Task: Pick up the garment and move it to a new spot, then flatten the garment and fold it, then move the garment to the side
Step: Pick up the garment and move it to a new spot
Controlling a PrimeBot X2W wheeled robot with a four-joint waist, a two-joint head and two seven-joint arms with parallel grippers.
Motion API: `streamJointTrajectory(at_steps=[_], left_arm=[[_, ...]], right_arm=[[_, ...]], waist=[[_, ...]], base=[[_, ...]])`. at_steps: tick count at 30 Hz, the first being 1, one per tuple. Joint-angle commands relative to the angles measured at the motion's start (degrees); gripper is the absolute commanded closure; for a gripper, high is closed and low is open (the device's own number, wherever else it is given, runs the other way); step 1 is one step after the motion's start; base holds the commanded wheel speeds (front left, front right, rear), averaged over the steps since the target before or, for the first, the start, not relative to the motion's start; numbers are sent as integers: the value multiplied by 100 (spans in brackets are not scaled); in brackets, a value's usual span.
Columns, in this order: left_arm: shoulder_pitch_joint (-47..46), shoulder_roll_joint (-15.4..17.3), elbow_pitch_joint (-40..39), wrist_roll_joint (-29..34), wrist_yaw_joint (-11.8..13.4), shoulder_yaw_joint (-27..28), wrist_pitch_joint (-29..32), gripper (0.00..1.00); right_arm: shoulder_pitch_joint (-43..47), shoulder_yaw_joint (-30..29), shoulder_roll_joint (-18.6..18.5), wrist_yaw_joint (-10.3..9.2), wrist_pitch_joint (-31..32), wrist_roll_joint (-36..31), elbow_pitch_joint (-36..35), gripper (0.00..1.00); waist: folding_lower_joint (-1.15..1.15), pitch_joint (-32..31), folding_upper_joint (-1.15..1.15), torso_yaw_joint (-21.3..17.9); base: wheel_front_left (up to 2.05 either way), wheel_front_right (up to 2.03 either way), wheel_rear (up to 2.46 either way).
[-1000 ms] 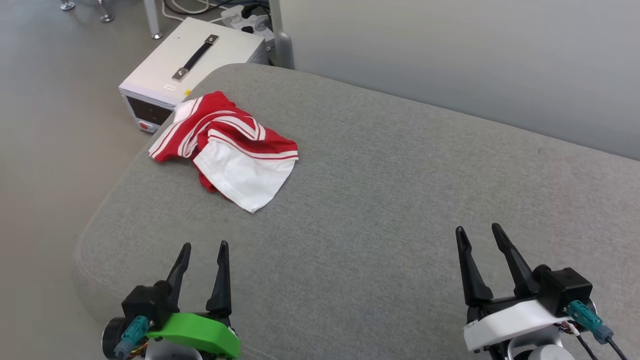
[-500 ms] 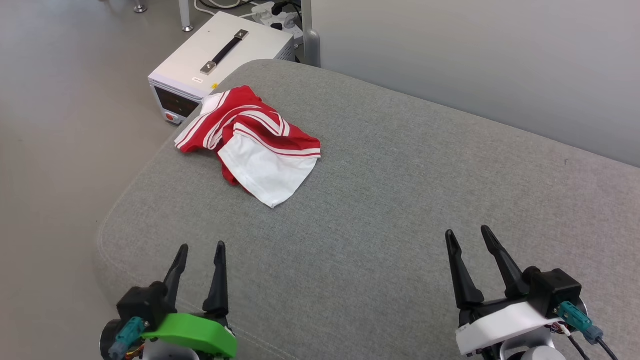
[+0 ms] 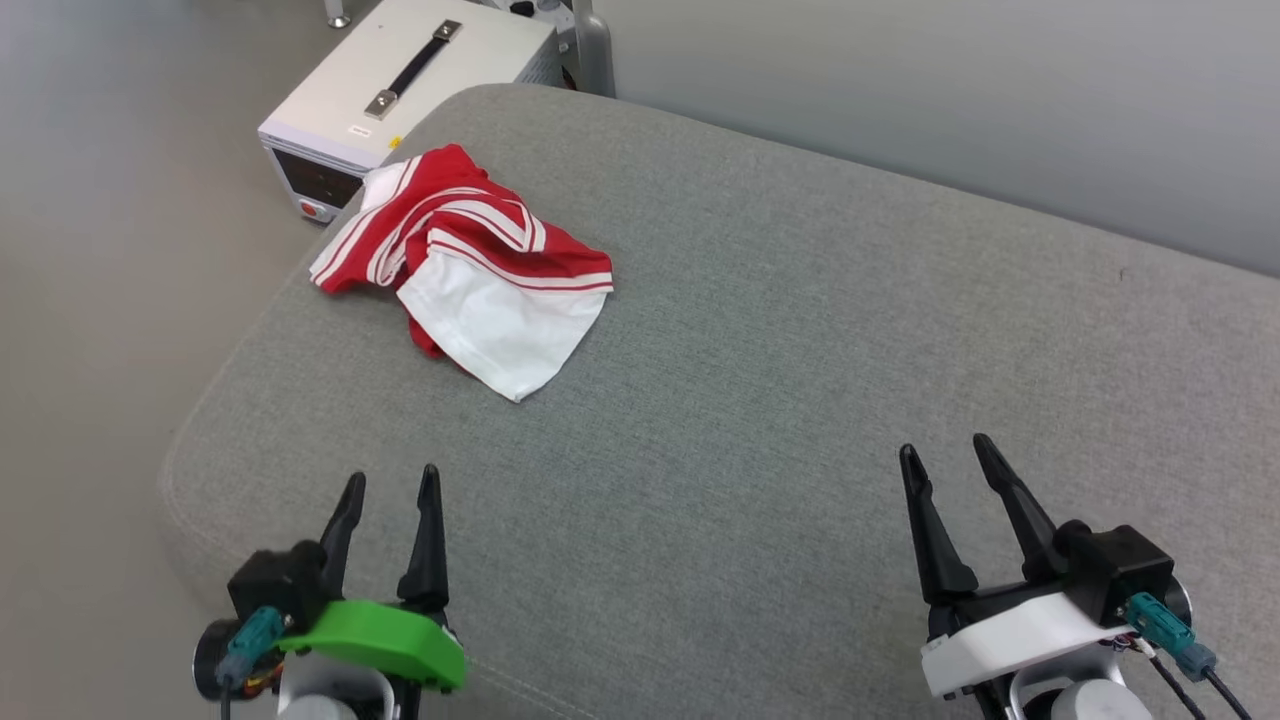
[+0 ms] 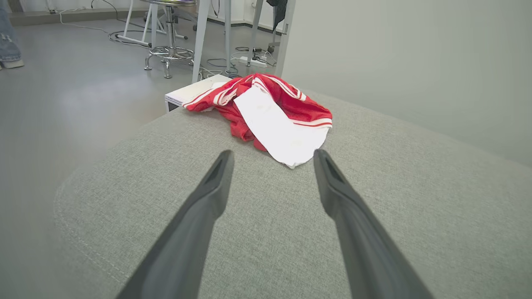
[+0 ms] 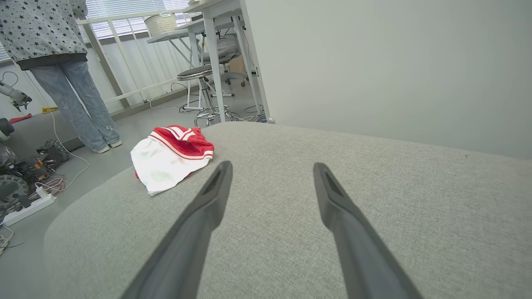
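Note:
The garment [image 3: 465,265] lies crumpled near the far left corner of the grey cushion [image 3: 780,400], red with striped trim and a white sleeve spread toward me. No numbers show on it. In the left wrist view the garment [image 4: 270,112] sits straight ahead, beyond the fingertips. From the right wrist the garment [image 5: 170,155] lies ahead to the left. My left gripper [image 3: 390,482] hovers open over the cushion's near left edge, empty. At the near right my right gripper [image 3: 945,450] is open too, holding nothing.
A white metal box with a black handle [image 3: 400,85] stands on the floor just past the cushion's far left corner. A pale wall [image 3: 950,90] runs behind the cushion. A person in jeans [image 5: 70,74] stands on the floor near stools, desks and cables.
The head camera has shifted, so the whole scene slid right, then back left and up. The garment lies as before and both grippers stay open and low.

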Motion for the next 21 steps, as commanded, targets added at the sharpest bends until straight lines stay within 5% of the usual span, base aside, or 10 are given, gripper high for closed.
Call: streamJointTrajectory(at_steps=[1, 7, 21], left_arm=[[-330, 28, 95, 92, -43, 24, -33, 0], [-1593, 558, 1112, -183, -137, 7, 357, 0], [-4258, 2105, 2188, -1772, -163, -245, 4353, 0]], right_arm=[[-114, -5, -74, -5, -34, -68, -56, 0], [-304, -7, -302, -5, -33, -154, -277, 0], [-696, 11, -513, -5, 164, -240, -916, 0]], waist=[[0, 368, 0, -244], [0, 976, 0, -581], [0, 2074, 0, -1235]], base=[[0, 0, 0], [0, 0, 0], [0, 0, 0]])
